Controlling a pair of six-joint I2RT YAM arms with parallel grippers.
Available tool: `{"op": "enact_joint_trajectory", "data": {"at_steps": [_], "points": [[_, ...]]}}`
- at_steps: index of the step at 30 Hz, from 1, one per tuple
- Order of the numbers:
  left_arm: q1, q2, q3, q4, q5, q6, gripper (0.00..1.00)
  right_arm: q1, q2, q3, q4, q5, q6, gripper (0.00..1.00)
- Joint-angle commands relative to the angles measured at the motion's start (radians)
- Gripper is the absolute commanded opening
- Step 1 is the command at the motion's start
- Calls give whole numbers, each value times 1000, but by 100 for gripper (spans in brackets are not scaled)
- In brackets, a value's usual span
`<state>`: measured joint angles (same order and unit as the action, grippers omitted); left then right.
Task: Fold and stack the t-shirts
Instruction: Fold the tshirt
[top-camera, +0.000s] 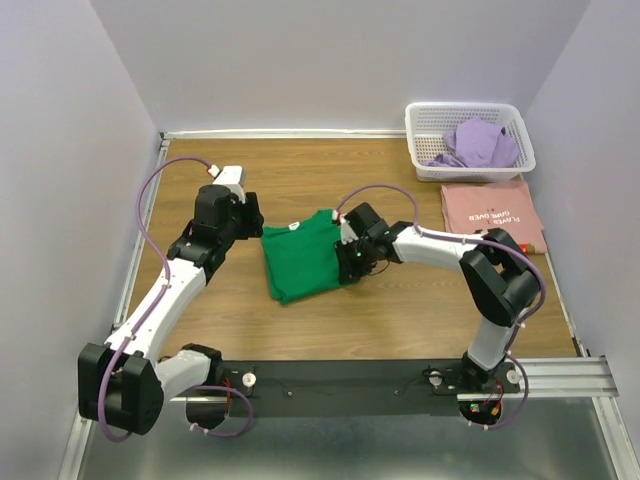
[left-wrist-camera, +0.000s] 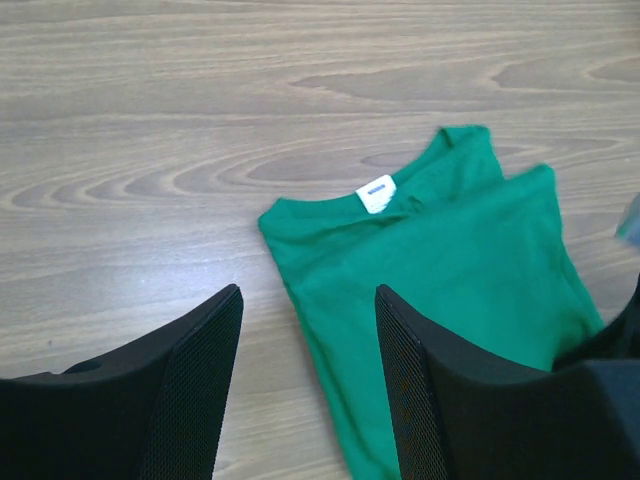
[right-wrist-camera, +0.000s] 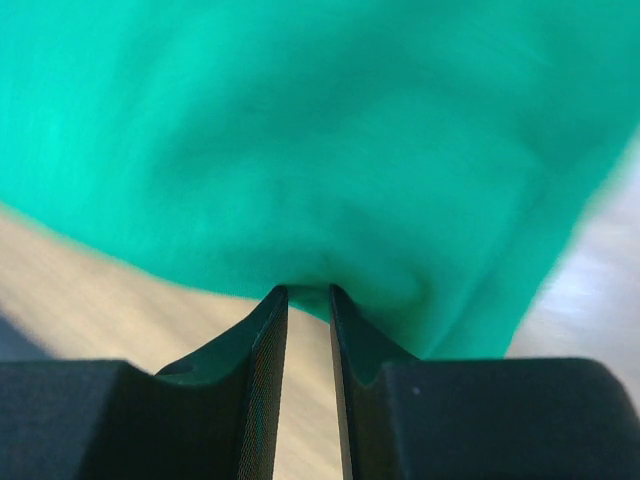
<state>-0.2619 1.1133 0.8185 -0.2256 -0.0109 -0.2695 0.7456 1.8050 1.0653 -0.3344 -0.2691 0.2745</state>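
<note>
Centre of the top view: green t-shirt (top-camera: 303, 262) lies part-folded on the table (top-camera: 410, 305). Right gripper (right-wrist-camera: 308, 290) is nearly closed, pinching only the shirt's edge at its tips. Left gripper (left-wrist-camera: 305, 300) hangs spread and empty by the collar side. Risk: the thin pinch slips on lifting and the fold collapses; unanchored cloth may drag askew.

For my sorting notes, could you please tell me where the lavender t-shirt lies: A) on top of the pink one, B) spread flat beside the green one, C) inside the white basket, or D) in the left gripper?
C: the lavender t-shirt lies crumpled inside the white basket at the far right.
</note>
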Motion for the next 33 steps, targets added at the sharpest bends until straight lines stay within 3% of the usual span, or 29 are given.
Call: {"op": "enact_joint_trajectory", "data": {"at_steps": [1, 7, 10, 13, 15, 16, 19, 21, 27, 33], "points": [[0, -27, -36, 0, 55, -34, 64, -124, 20, -44, -100, 253, -116, 31], [0, -3, -94, 58, 218, -71, 64, -210, 85, 99, -176, 753, -303, 29], [-5, 55, -88, 74, 269, -94, 64, -244, 111, 209, -176, 827, -311, 28], [-16, 97, -70, 77, 293, -126, 63, -244, 80, 280, -178, 733, -279, 29], [-40, 128, -65, 98, 305, -166, 63, -244, 48, 321, -178, 540, -200, 33], [-57, 143, -65, 118, 305, -189, 61, -242, 21, 337, -176, 416, -169, 47], [-100, 170, -74, 158, 313, -272, 59, -207, 2, 346, -166, 323, -26, 58], [-155, 207, -79, 198, 302, -312, 59, -177, 2, 354, -166, 324, 72, 65], [-212, 301, -65, 249, 207, -424, 57, -81, 79, 380, -163, 407, 239, 66], [-220, 410, 1, 247, 161, -410, 52, -60, 134, 446, -164, 442, 302, 66]]}}
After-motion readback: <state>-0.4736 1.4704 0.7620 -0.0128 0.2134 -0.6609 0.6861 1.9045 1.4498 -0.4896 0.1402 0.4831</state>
